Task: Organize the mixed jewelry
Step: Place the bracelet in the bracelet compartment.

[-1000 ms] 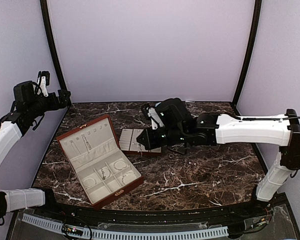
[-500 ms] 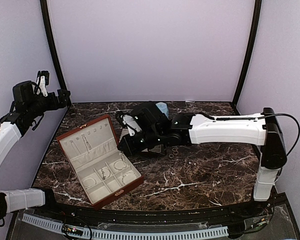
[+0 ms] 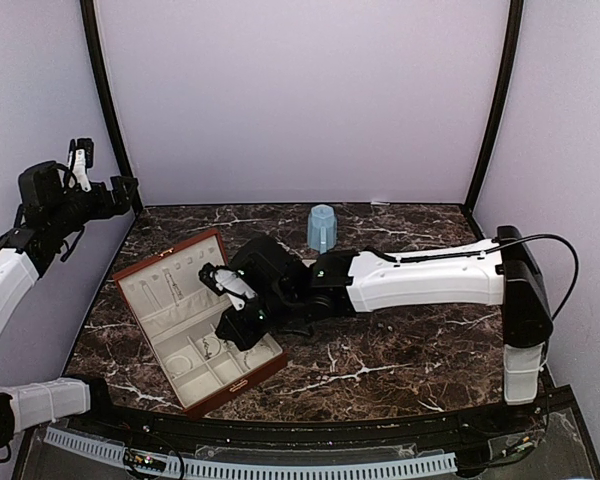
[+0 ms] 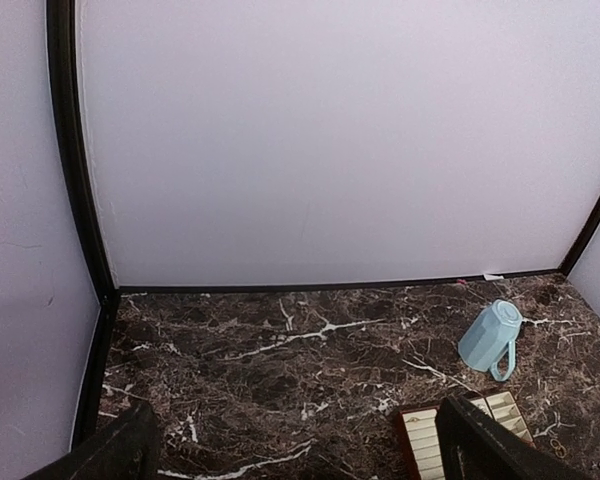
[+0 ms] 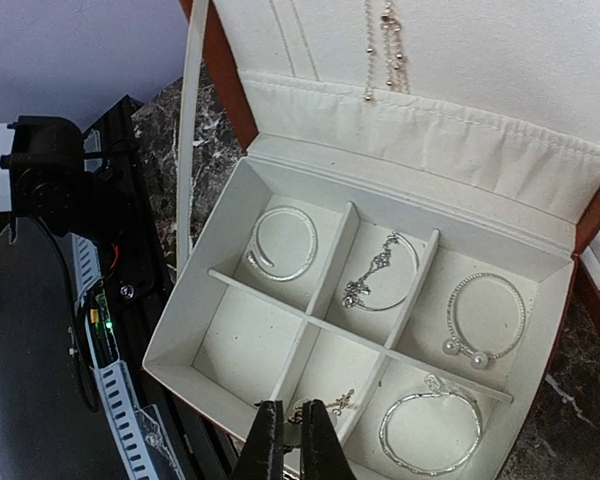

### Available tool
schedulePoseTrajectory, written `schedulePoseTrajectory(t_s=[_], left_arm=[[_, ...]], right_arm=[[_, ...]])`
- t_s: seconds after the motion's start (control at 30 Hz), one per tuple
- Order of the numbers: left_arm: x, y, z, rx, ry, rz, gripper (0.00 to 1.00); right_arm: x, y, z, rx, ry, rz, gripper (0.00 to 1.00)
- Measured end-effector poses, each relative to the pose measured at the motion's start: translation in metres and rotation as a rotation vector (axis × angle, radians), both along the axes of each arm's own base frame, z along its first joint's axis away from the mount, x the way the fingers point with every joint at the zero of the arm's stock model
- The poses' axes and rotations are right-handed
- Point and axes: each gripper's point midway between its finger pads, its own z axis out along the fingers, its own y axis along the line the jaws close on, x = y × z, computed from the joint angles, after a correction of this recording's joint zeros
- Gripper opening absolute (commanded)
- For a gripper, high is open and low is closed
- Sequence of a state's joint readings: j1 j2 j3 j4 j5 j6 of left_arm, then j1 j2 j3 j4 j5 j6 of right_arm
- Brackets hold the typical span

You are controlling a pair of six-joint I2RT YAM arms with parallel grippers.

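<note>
Marble table (image 3: pixel 410 350), silver piece (image 5: pixel 297 416) pinched in right hand (image 5: pixel 292 420), over box's (image 5: pixel 192 318) front compartment

Below the jaws of the right gripper (image 5: pixel 292 438): the open jewelry box's cream compartments. Beyond them: plain lilac walls (image 3: pixel 300 100), black corner posts (image 3: pixel 496 100), even light.

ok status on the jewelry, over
left gripper open, empty, raised at left. right gripper shut, over reddish-brown box compartments. silver bracelets lying in its cream compartments. nothing blocking.
</note>
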State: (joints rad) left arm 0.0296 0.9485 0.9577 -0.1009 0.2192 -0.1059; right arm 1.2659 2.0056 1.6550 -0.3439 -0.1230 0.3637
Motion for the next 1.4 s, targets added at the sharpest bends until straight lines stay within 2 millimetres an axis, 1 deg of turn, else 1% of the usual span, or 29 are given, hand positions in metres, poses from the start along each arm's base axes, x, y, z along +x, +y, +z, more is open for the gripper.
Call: schedulePoseTrajectory(t_s=[0.13, 0.3, 0.4, 0.5, 0.67, 1.0, 1.27, 1.4], left_arm=[[0.0, 0.0, -0.001, 0.0, 0.0, 0.0, 0.99], [-0.001, 0.0, -0.001, 0.0, 0.001, 0.0, 0.99], [-0.001, 0.0, 0.0, 0.001, -0.003, 0.001, 0.99], [-0.003, 0.001, 0.002, 0.003, -0.01, 0.008, 0.99], [-0.005, 0.004, 0.005, 0.006, -0.02, 0.021, 0.99], [-0.004, 0.004, 0.003, 0.007, -0.015, 0.025, 0.99], [-0.004, 0.005, 0.003, 0.008, -0.015, 0.029, 0.99], [-0.004, 0.006, 0.002, 0.01, -0.013, 0.034, 0.99]], right_arm=[[-0.018, 0.006, -0.002, -0.013, -0.015, 0.05, 0.0], [-0.025, 0.009, -0.003, -0.014, -0.025, 0.072, 0.0], [-0.024, 0.015, -0.007, -0.019, -0.031, 0.073, 0.0], [-0.022, 0.017, -0.017, -0.038, -0.033, 0.071, 0.0], [-0.022, 0.016, -0.032, -0.073, -0.027, 0.067, 0.0], [-0.018, 0.013, -0.06, -0.136, -0.028, 0.055, 0.0], [-0.016, 0.017, -0.07, -0.157, -0.032, 0.056, 0.0], [-0.016, 0.015, -0.078, -0.175, -0.027, 0.057, 0.0]])
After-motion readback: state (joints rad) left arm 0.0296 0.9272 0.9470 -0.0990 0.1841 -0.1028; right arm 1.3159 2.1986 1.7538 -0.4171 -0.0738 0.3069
